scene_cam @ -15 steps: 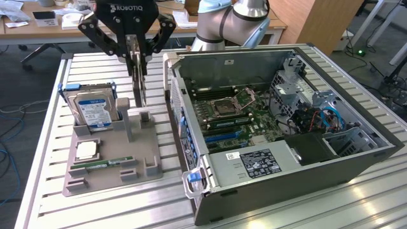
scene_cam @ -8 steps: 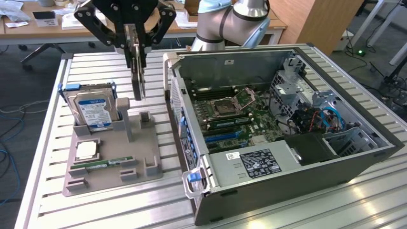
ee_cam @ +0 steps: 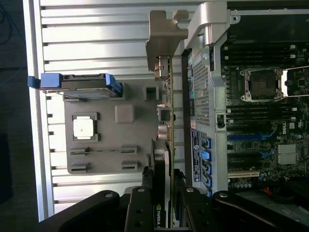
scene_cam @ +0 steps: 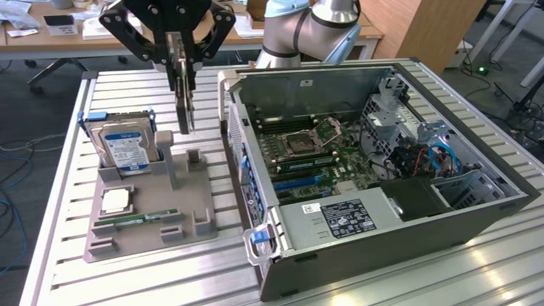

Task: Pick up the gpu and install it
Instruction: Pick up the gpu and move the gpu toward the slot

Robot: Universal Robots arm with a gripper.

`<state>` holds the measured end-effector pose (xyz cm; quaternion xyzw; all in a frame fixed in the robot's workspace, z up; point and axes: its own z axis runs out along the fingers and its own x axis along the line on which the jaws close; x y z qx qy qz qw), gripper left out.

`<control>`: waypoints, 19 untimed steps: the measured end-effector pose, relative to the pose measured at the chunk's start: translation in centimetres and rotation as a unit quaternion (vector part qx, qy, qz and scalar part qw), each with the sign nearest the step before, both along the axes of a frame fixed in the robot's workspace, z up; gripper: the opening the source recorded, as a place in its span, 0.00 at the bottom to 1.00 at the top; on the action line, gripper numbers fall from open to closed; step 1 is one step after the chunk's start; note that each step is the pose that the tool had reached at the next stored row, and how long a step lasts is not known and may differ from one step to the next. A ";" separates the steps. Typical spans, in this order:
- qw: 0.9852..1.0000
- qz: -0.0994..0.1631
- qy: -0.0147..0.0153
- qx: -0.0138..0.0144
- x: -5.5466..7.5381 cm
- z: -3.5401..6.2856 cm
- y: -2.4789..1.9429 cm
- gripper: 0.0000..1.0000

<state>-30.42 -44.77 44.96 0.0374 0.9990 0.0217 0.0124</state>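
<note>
The bench (scene_cam: 127, 86) is ribbed, softly shining metal, the tray (scene_cam: 183, 194) matt grey plastic, the end bracket of the gpu (ee_cam: 165, 116) bare silver metal, the pincer (scene_cam: 185, 60) smooth black.

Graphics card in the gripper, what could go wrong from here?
1. The gripper pinches the graphics card near its upper end, so the card hangs on edge; it could tilt or slip on the way.
2. The card hangs close beside the computer case; its metal bracket could catch the rim.
3. The hard drive stands upright in the gray holder nearby; a low swing could clip it.
</note>
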 end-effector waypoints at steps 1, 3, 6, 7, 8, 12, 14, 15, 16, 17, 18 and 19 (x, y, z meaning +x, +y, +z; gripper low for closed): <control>1.000 0.000 0.000 0.000 0.1 0.01 0.00 0.27; 1.000 0.000 0.000 0.000 0.3 -0.01 0.00 0.27; 1.000 0.000 0.000 0.000 0.9 0.00 0.00 0.27; 1.000 0.000 0.000 0.000 1.0 -0.01 0.00 0.27; 1.000 0.000 0.000 0.000 1.1 -0.01 0.00 0.27; 1.000 0.000 0.000 0.000 1.8 -0.01 0.00 0.27; 1.000 0.000 0.000 0.000 2.4 -0.01 0.00 0.27; 1.000 0.000 0.000 0.001 2.7 -0.01 0.00 0.27; 1.000 0.000 0.000 0.001 3.0 -0.01 0.00 0.27; 1.000 0.000 0.000 0.002 3.3 -0.01 0.00 0.27; 1.000 0.000 0.000 0.002 3.6 0.00 0.00 0.27; 1.000 0.000 0.000 0.003 3.9 0.00 0.00 0.27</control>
